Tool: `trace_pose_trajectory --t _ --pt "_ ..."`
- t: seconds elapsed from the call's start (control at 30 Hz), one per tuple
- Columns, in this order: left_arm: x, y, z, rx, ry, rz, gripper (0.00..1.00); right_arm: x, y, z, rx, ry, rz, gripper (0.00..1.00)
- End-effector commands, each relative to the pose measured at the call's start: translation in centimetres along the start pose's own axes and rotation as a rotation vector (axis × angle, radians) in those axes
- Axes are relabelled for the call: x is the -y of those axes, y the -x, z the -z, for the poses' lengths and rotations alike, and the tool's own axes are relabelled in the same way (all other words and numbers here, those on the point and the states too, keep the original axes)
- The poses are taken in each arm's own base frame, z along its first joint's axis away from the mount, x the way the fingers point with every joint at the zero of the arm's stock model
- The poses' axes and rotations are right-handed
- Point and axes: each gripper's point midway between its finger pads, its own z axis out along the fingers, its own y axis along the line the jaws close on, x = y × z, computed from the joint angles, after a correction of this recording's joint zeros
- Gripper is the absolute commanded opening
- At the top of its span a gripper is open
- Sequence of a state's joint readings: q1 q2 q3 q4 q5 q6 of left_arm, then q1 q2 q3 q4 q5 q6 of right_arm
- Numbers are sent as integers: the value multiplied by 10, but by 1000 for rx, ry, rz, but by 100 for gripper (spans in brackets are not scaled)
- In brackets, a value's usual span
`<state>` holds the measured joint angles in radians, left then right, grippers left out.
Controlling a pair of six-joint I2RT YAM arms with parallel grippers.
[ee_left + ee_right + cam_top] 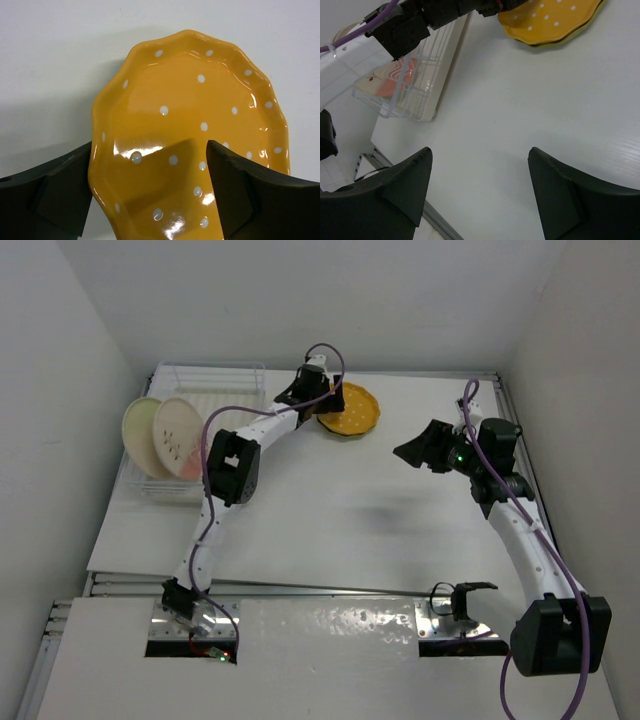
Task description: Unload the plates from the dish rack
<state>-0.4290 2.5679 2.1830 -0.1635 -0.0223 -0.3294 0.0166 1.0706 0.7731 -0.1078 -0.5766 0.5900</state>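
- Left end effector (150, 200) open, jaws straddling the orange plate (349, 410) lying on the worktop (350, 510) over a lime green plate (555, 45)
- Right end effector (480, 195) open, empty
- Two pale plates (165, 435) upright in the dish rack (215, 380)
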Motion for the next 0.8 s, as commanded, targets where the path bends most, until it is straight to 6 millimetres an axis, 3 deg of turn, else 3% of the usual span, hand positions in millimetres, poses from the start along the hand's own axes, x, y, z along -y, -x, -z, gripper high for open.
trace_pose_trajectory --t 0.0,0.37,0.47,0.5,0.57,0.7,0.77 --pt "3 57 18 144 80 -123 82 -14 16 3 45 37 49 76" --pt "16 95 32 251 80 -247 94 -15 14 1 35 54 39 76" --pt "15 94 32 248 86 -250 81 -14 15 1 37 52 44 76" --pt "8 89 30 239 112 -248 62 -15 15 1 35 54 46 76" --pt "-4 82 28 230 167 -243 42 -15 14 1 35 54 46 76" --pt "-24 61 24 176 245 -251 35 -14 13 2 31 50 52 76" --pt "-25 56 23 165 248 -251 33 -14 11 3 29 48 54 76"
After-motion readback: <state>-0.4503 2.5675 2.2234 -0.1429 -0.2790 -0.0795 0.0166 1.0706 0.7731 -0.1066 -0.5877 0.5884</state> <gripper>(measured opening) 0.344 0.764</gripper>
